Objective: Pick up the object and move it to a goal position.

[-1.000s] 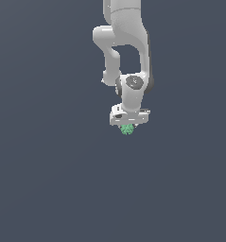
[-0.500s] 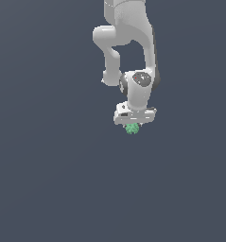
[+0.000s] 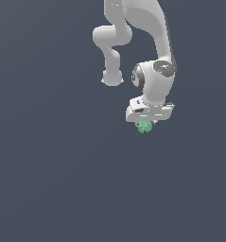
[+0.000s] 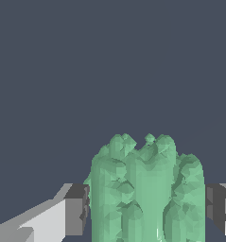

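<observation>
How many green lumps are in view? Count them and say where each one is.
1. The green bumpy lump sits between the fingers of the gripper, directly under the white gripper head. No other is visible in either view, though the arm could hide one.

In the exterior view the white head hides the gripper (image 3: 145, 124) fingers and the top of the green object (image 3: 144, 126). The wrist view's lower edge cuts off the object's base.
</observation>
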Controlling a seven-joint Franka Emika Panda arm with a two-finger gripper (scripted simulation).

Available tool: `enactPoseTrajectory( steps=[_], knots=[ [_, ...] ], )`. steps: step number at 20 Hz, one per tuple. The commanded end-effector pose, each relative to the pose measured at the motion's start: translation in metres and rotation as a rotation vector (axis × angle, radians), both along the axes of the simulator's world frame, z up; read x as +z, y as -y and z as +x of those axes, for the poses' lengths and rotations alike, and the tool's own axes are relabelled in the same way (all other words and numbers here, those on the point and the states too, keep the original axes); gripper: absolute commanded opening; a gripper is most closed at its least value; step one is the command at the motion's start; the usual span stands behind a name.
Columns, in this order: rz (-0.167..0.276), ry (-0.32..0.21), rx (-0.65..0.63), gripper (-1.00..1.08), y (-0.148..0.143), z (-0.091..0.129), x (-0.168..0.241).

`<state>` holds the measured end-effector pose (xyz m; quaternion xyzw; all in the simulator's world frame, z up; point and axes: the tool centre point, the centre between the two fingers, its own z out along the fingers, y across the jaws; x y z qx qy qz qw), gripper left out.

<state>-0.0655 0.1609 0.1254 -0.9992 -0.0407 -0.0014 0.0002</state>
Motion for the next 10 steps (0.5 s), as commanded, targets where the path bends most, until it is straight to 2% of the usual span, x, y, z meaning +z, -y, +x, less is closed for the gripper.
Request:
enactPoseTrajectory(
  steps=[1, 10],
  knots=[
    [0.0, -0.002, -0.001, -1.0, -0.01, 0.006, 0.01],
    [0.0, -0.003, -0.001, -1.0, -0.025, 0.015, 0.025]
  ],
)
